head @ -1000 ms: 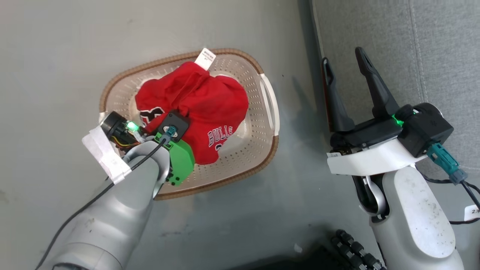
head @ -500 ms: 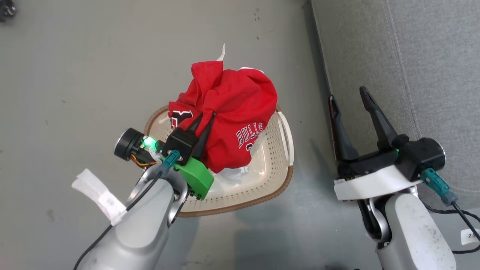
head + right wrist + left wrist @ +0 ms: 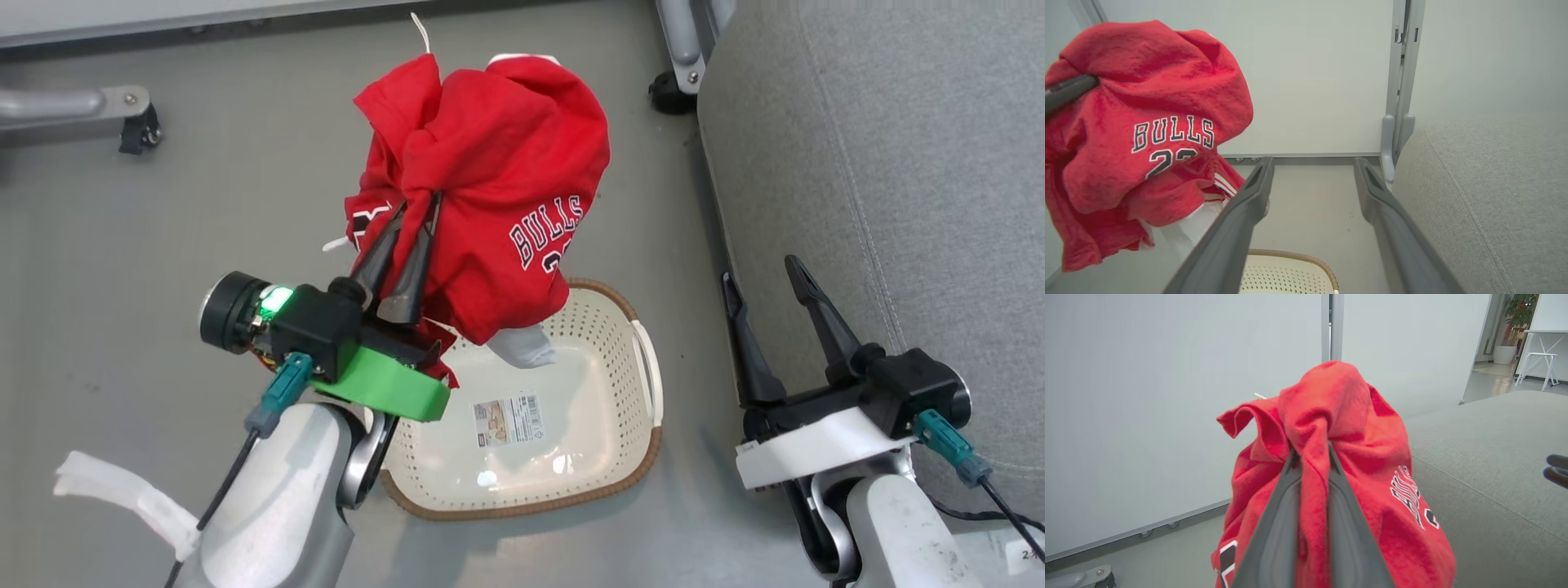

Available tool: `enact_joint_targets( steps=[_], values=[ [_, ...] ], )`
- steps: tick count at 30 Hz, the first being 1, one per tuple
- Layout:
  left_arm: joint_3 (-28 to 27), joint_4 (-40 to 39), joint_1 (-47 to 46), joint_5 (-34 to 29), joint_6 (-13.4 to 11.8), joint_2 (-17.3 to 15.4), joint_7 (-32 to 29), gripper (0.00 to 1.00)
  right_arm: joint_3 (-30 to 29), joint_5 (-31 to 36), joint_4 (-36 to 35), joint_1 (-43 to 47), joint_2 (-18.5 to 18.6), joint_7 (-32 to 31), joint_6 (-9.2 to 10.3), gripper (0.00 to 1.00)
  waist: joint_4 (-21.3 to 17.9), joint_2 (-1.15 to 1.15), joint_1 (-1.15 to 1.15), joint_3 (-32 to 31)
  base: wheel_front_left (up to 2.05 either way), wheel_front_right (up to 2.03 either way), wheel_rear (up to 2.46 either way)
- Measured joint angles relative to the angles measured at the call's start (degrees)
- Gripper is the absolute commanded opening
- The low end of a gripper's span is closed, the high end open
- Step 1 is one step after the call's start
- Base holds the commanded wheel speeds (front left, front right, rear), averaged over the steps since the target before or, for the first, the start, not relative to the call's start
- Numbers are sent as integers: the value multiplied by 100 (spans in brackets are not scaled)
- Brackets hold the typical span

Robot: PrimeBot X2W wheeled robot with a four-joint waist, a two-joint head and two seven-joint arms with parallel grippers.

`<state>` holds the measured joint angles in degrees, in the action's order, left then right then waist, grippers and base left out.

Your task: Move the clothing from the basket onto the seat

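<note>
The left gripper (image 3: 418, 208) has its tips buried in the red clothing (image 3: 498, 163) it pinches, hung over the basket (image 3: 645, 384) at its eleven o'clock. A label sticker (image 3: 508, 420) lies inside. The right gripper (image 3: 759, 271) is spread, with the seat (image 3: 898, 163) at its three o'clock.

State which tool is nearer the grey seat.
Right. The right tool is beside the seat; the left tool holds the jersey farther off, near the basket.
</note>
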<state>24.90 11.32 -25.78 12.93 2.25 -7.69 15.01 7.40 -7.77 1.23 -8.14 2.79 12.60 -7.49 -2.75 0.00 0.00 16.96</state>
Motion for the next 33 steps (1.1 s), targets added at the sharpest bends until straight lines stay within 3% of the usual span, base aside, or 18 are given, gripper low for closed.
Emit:
enact_joint_targets(
  steps=[14, 23, 33],
  values=[
    [-383, -1348, 728, 304, 29, 142, 3, 0, 105, -31, -188, 598, 0, -304, 0, 100, 129, 0, 0, -912, 0, 0, 0],
    [-244, -1751, 1282, 353, -52, 147, -15, 0, 188, -171, -264, 918, 0, -404, 0, 100, 104, 0, 0, -1313, 0, 0, 0],
    [-200, -1879, 1404, 401, -82, 118, -82, 0, 222, -216, -334, 933, 0, -419, 0, 100, 77, 0, 0, -1333, 0, 0, 0]
  ],
)
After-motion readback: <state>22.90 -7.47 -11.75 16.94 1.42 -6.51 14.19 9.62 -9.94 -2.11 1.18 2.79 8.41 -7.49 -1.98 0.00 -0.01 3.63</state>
